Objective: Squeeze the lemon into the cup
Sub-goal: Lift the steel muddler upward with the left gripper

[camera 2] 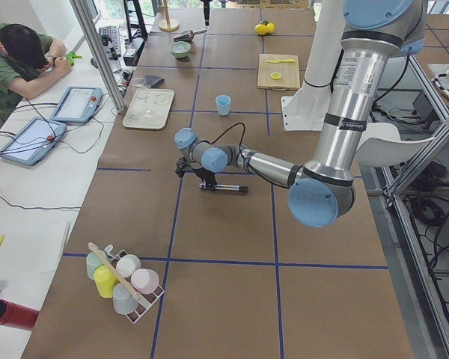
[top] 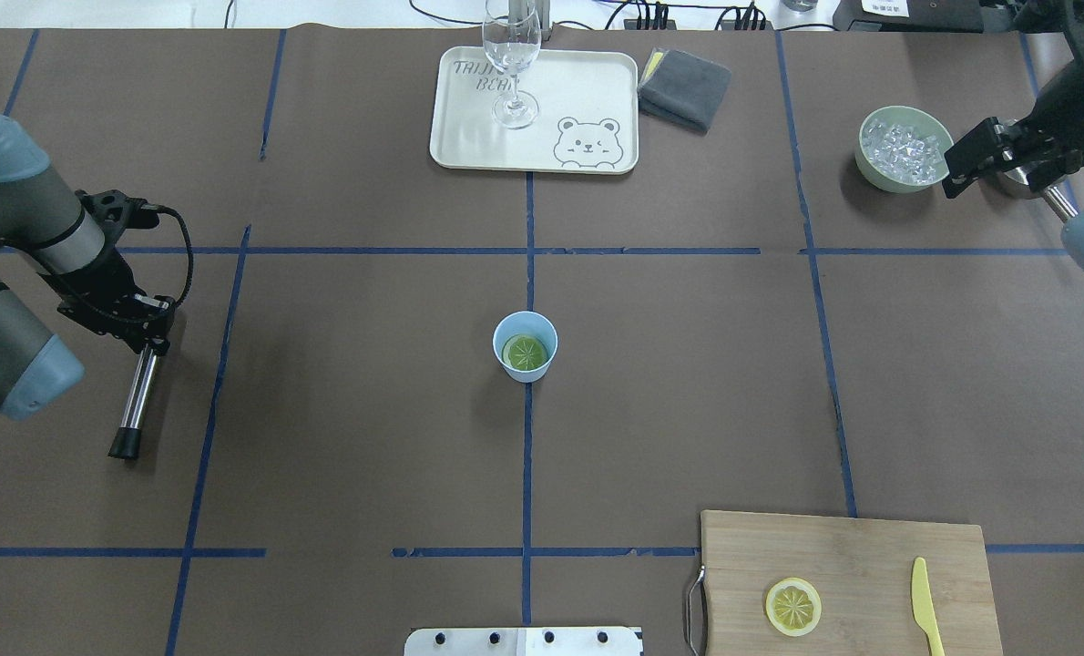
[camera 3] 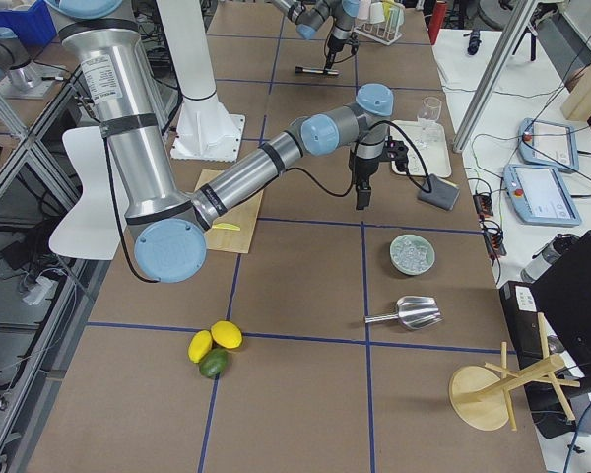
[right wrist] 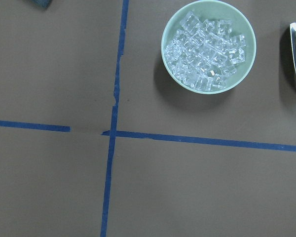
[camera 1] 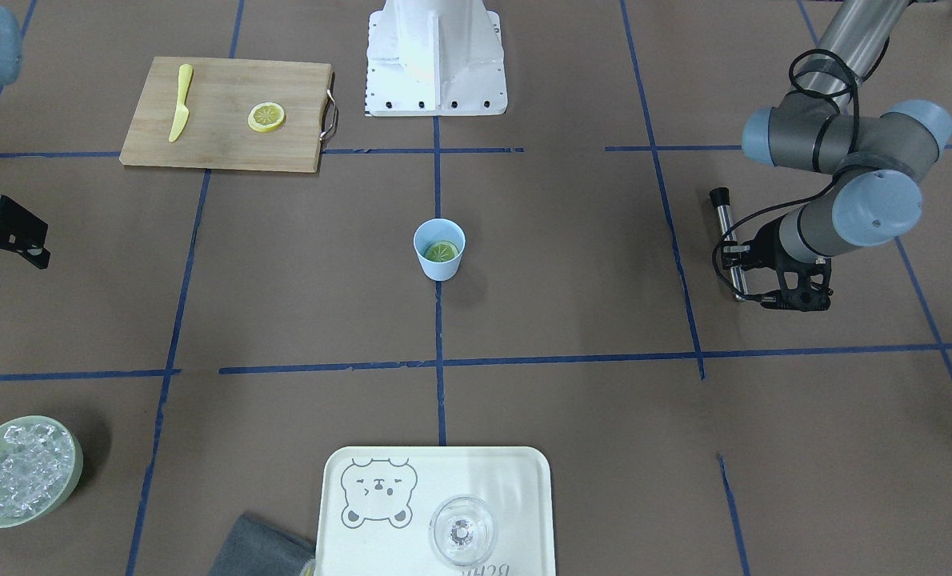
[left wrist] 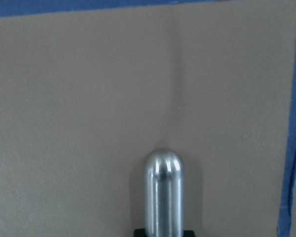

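Standing upright near the middle of the brown paper-covered table [top: 342,410], the small light-blue tapered cup [camera 1: 442,270] is seen well apart from both arms, and a round greenish slice [top: 525,352] lies flat inside it. The thin round yellow lemon slice [top: 792,606] is found on the rectangular wooden cutting board [top: 870,565], on the robot's right near its base; the yellow plastic knife [top: 925,606] is laid on the same board, beside the slice but not touching it. The left gripper [top: 150,335] is closed around a polished metal rod with a black tip [top: 137,401], which is held level and low over the table. Whether the rod touches the surface cannot be told. The right gripper [top: 961,169] is held above the table just beside the pale green bowl of ice cubes [top: 863,150]. Nothing is seen between its fingers, and whether they are spread or pressed together cannot be told. At the far side a cream rectangular tray with a bear drawing [top: 469,137] carries a clear stemmed glass [top: 511,55], and a folded grey cloth [top: 683,87] lies just beside the tray.
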Robot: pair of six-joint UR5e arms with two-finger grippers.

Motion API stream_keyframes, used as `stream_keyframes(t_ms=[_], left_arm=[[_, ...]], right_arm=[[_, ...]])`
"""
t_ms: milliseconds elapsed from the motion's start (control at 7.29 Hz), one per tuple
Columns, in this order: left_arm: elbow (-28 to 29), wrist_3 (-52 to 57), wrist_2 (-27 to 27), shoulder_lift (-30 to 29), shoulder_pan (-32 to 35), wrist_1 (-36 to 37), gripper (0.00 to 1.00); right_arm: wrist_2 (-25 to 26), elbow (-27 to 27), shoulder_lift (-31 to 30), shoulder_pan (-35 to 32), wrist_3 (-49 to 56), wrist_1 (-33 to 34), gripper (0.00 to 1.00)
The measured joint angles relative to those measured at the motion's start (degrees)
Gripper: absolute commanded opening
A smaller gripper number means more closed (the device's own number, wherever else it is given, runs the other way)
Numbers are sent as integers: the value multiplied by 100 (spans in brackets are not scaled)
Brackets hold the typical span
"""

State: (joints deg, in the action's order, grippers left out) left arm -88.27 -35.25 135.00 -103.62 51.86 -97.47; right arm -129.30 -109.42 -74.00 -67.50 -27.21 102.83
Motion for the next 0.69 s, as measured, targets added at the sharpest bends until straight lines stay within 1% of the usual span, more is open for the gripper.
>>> stream_keyframes(t_ms=[137,275,412,549,686], left_arm=[[-60,3,-4,1,7,5,0],[-247,-3,-94,3,88,34,0],[-560,-8,-377,-2,267,85,0],[-908,10,-846,-69,478,117,0],[-1236,21,-1427,-257,674,126,0]], right_arm=[[-5,0,0,-4,3,-1,100],[-7,-12,0,-7,4,-3,100],[-7,-51,-1,-9,4,-2,100],[-8,-98,-3,-9,5,-1,100],[-12,-120,-7,-9,5,2,100]])
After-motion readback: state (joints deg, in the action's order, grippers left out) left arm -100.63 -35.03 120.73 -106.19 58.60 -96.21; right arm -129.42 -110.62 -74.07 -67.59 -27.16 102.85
